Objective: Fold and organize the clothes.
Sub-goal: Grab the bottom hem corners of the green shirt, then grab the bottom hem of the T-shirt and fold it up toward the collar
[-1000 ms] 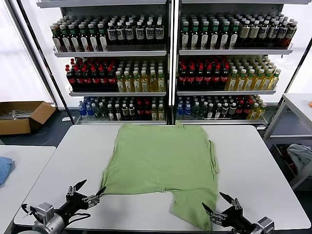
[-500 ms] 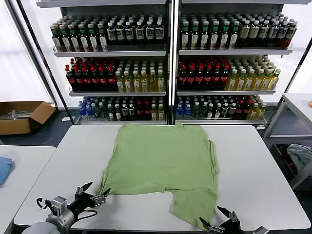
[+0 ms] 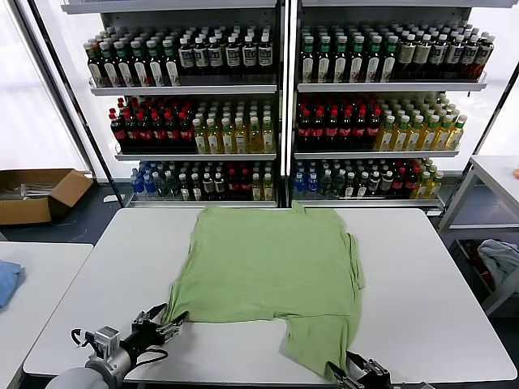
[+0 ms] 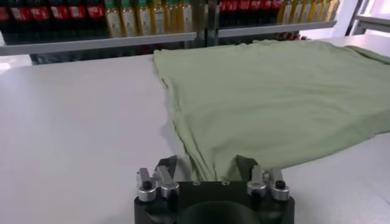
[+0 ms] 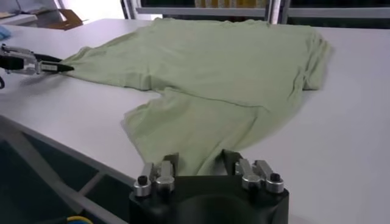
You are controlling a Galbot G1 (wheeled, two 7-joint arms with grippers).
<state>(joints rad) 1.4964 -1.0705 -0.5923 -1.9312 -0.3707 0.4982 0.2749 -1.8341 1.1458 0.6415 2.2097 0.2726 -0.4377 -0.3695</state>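
Note:
The light green shirt (image 3: 268, 271) lies spread flat on the white table (image 3: 438, 275), with one flap reaching toward the near edge at the right. No collar, buttons or logo show. My left gripper (image 3: 172, 314) is open at the shirt's near left corner, and in the left wrist view (image 4: 206, 165) the cloth corner (image 4: 207, 155) lies between its spread fingers. My right gripper (image 3: 342, 366) is open at the tip of the near right flap, and the right wrist view (image 5: 199, 159) shows the cloth tip (image 5: 195, 149) between its fingers. The left gripper also shows far off in the right wrist view (image 5: 58, 67).
Shelves of bottles (image 3: 276, 121) stand behind the table. A cardboard box (image 3: 36, 190) sits on the floor at the left. A blue cloth (image 3: 6, 279) lies on a side table at the left. A grey-white cloth (image 3: 499, 259) lies at the right.
Both grippers have moved in toward the shirt: the left one right and forward to the near left corner, the right one left to the near flap's tip. The shirt has hardly moved, only the near right flap's tip has shifted slightly left.

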